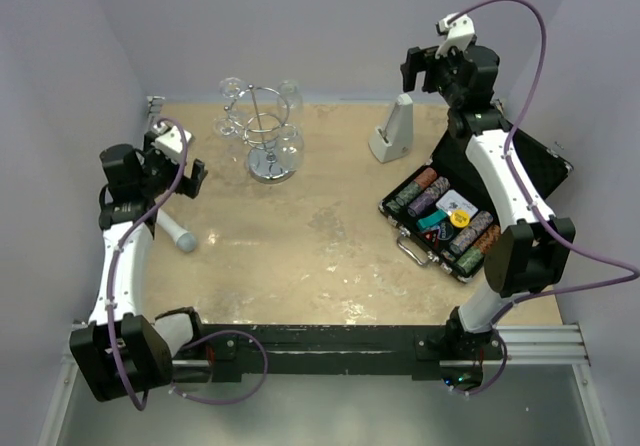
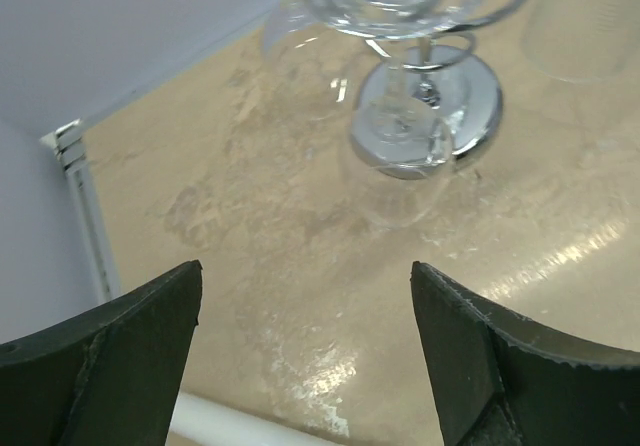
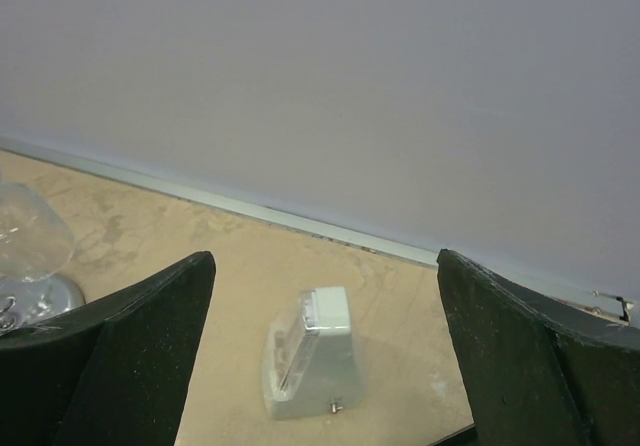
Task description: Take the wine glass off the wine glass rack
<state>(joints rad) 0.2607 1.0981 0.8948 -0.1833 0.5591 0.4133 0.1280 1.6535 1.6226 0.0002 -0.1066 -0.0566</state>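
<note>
The wine glass rack (image 1: 268,138), a chrome wire stand on a round shiny base, stands at the back left of the table. Several clear wine glasses hang upside down from its arms, one on the near right side (image 1: 289,144). My left gripper (image 1: 192,178) hovers open to the left of the rack, nothing between its fingers. The left wrist view shows the rack base (image 2: 470,101) and a hanging wine glass (image 2: 405,171) ahead of the open gripper (image 2: 305,271). My right gripper (image 1: 420,66) is raised high at the back right, open and empty (image 3: 325,266).
A grey metronome (image 1: 392,131) stands at the back right, below the right gripper (image 3: 310,366). An open black case of poker chips (image 1: 450,221) lies on the right. A white cylinder (image 1: 177,233) lies near the left arm. Walls enclose the table.
</note>
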